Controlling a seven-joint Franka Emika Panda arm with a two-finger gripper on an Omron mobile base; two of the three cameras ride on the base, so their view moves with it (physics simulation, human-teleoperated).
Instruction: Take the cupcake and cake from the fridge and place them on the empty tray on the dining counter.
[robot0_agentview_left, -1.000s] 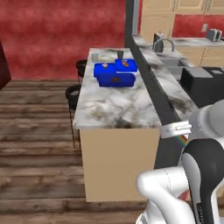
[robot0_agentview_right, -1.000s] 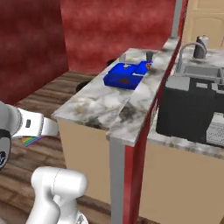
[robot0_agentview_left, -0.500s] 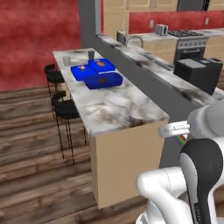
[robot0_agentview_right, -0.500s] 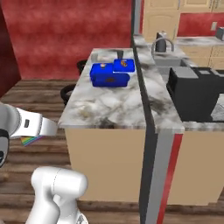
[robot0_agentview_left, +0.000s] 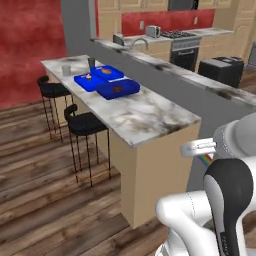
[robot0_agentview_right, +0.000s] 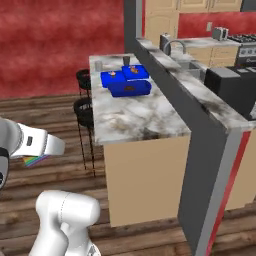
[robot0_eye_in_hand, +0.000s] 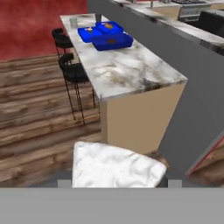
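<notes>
Fingers hidden in the hand view behind a white wedge of cake (robot0_eye_in_hand: 116, 165) sitting right at the bottom edge, apparently gripped, though actual contact cannot be seen. Broad white top of the cake facing the camera, wide end toward the left, narrowing to the right where a small brown lump (robot0_eye_in_hand: 157, 158), perhaps the cupcake, peeks out just behind it; too little shown to be sure. Beyond the cake, wooden plank floor (robot0_eye_in_hand: 39, 118), then the near end of the marble surface (robot0_eye_in_hand: 127, 70), long axis running away from the robot toward the red wall (robot0_agentview_left: 25, 45). Far along that surface, three blue trays clustered together: nearest, a tray (robot0_agentview_left: 118, 89) holding a dark item; behind it on the right, one (robot0_agentview_left: 107, 73) carrying an orange-brown item; on the left, one (robot0_agentview_left: 87, 81) with a small reddish bit on it, too small to identify. Trays touching or nearly touching, long sides roughly along the surface, except the nearest tray's, which runs across it. Two small grey cups (robot0_agentview_left: 66, 69) just past the trays near the far end. Two black stools (robot0_agentview_left: 85, 125) tucked against the left side of the surface. On the right, a raised grey wall topped by a marble ledge (robot0_agentview_right: 200, 95) with a tap (robot0_agentview_right: 172, 46).
</notes>
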